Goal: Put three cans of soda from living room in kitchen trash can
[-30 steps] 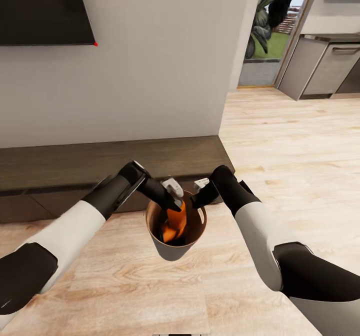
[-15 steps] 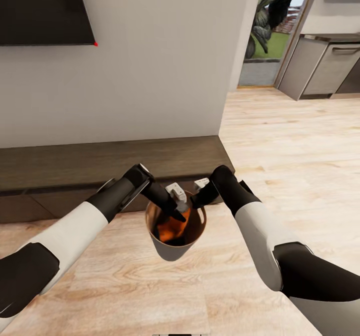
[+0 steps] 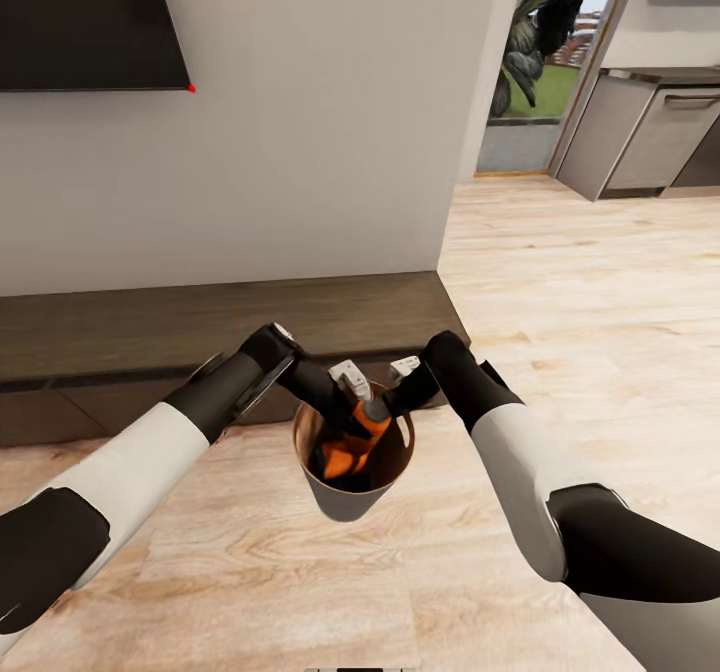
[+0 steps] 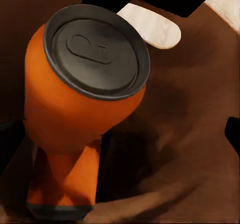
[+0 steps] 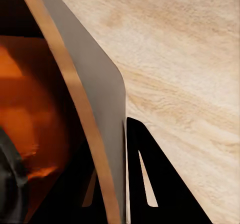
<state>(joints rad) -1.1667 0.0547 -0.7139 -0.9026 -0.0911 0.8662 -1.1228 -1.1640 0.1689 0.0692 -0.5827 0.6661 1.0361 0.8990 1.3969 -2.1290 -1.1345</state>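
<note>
Since a second ago, left jaws (image 3: 357,404) have dipped and risen inside the bin (image 3: 350,492), now open around a can (image 3: 352,442): light, stiff, slick; take its sides. Right jaws (image 3: 403,384) clamp the rim.

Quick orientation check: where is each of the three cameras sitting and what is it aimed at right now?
Head view: looks down over both arms at the bin held above the floor by the bench.
Left wrist view: looks into the bin at an orange can.
Right wrist view: along the bin's wall, with a dark finger outside it.
Shared: all show the bin and orange cans.
</note>
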